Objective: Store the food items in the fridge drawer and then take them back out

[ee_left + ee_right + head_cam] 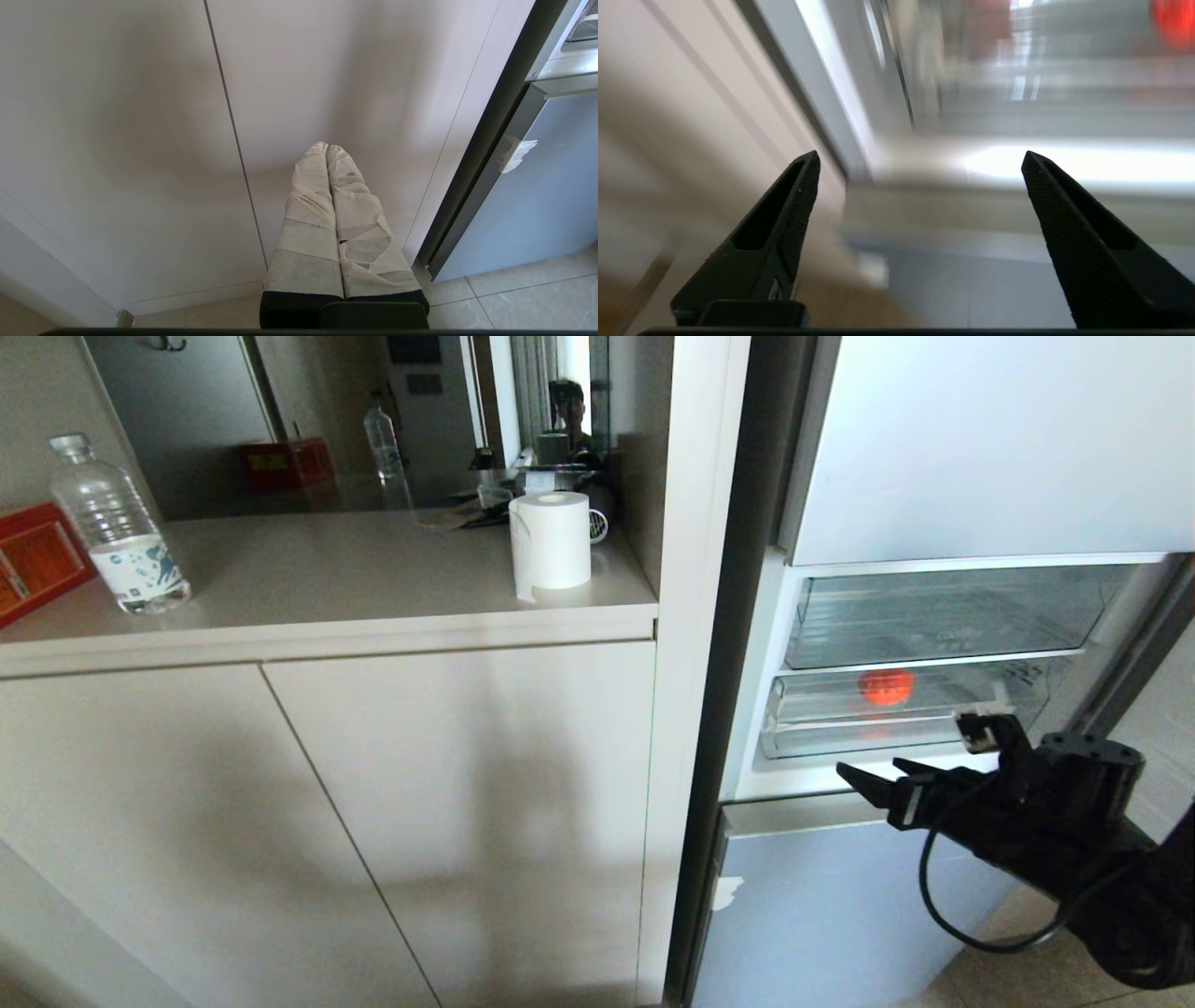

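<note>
The right gripper (pixel 887 782) is held wide open and empty, near the fridge drawer (pixel 840 735). The red fruit (pixel 885 687) is seen inside, toward the far wall. It is judged light, smooth, bruisable; its widest part should be gripped. Left, cream cabinets (pixel 327 821) bear a paper roll (pixel 551 541).

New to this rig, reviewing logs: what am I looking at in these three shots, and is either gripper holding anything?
It is a two-armed wheeled robot facing an open fridge.

The head view looks down from the robot's head. The right gripper hangs in front of the fridge drawer, open and empty. The red fruit sits inside that drawer, behind its clear front.

The other two views come from the wrists. In the right wrist view, black fingers are spread wide. In the left wrist view, the left gripper is taped, shut and empty, parked by the cabinet door.

A water bottle and a paper roll stand on the counter.
</note>
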